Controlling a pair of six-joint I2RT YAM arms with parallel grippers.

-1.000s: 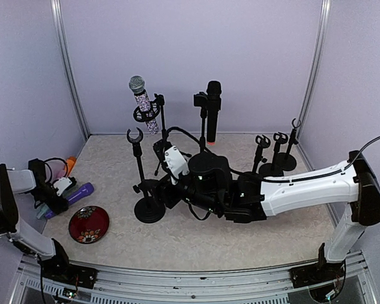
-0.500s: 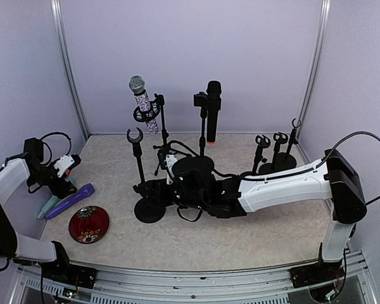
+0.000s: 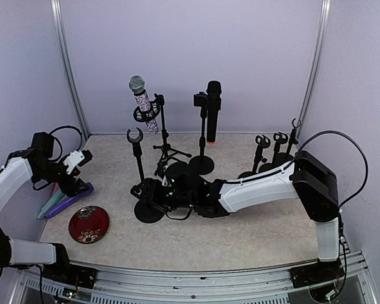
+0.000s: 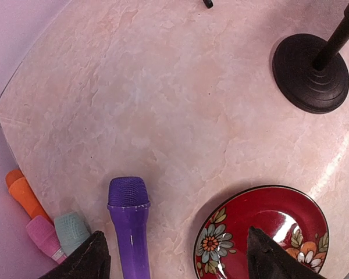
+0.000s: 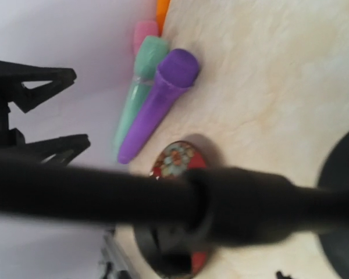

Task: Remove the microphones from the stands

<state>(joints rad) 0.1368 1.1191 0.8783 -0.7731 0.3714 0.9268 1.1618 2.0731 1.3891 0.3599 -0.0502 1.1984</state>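
Two microphones stand in stands at the back: a glittery one with a silver head (image 3: pixel 141 104) and a black one (image 3: pixel 213 111). A purple microphone (image 4: pixel 128 226) lies on the table at the left. My left gripper (image 4: pixel 180 258) hovers open over it and grips nothing. My right arm reaches across to an empty stand (image 3: pixel 138 161), where my right gripper (image 3: pixel 145 192) sits open low at the pole. In the right wrist view that pole (image 5: pixel 104 195) is a blurred black bar close across the frame, and it hides my own fingers.
Teal (image 4: pixel 72 229), pink (image 4: pixel 43 232) and orange (image 4: pixel 23 192) microphones lie beside the purple one against the left wall. A red flowered plate (image 3: pixel 88 223) sits near the front left. Three more empty stands (image 3: pixel 275 152) cluster at the back right.
My left gripper opened and lifted up and to the right, off the purple microphone lying on the table. My right arm came down and slightly left until its gripper reached the empty stand's pole.
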